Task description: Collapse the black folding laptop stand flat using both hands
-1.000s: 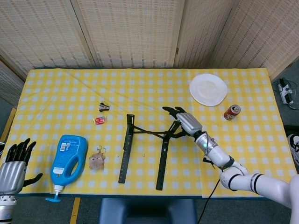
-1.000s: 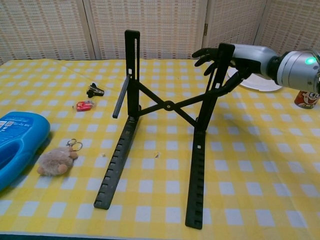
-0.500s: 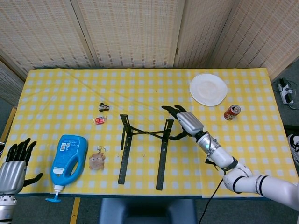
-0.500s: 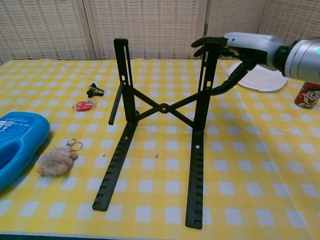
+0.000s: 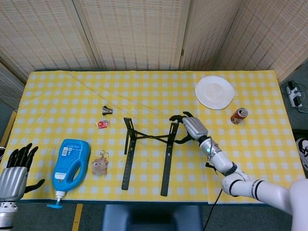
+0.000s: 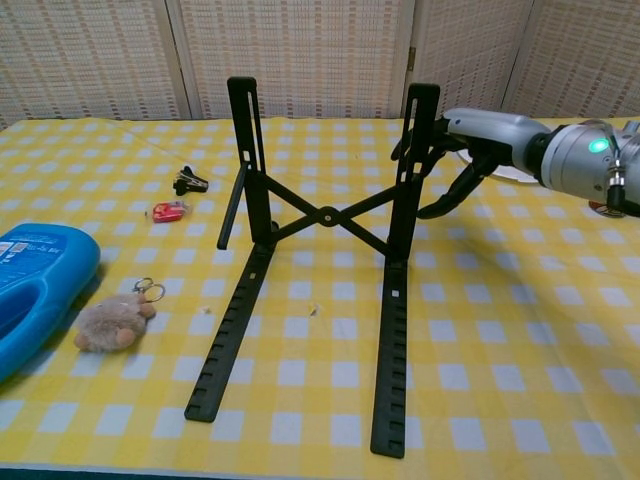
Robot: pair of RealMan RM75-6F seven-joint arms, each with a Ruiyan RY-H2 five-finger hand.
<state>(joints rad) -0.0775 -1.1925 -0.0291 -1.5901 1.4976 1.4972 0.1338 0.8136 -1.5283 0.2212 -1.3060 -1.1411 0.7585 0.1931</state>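
Both uprights unmoved | right robot hand (image 6: 455, 140) lower, fingers closing around laptop stand (image 6: 320, 250) | left robot hand (image 5: 17, 166) spread

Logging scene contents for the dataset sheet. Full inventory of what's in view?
laptop stand: 1, black, table centre, standing open
plate: 1, white, far right of table
can: 1, red, right, nearer than plate
bottle: 1, blue, lying near left front edge
plush keychain: 1, brown, right of bottle
binder clip: 1, black, beyond the stand, to its left
small packet: 1, red, nearer than clip
tablecloth: 1, yellow-white check
left robot hand: 1, black fingers spread, off table's left front corner
right robot hand: 1, silver-black, at stand's right upright
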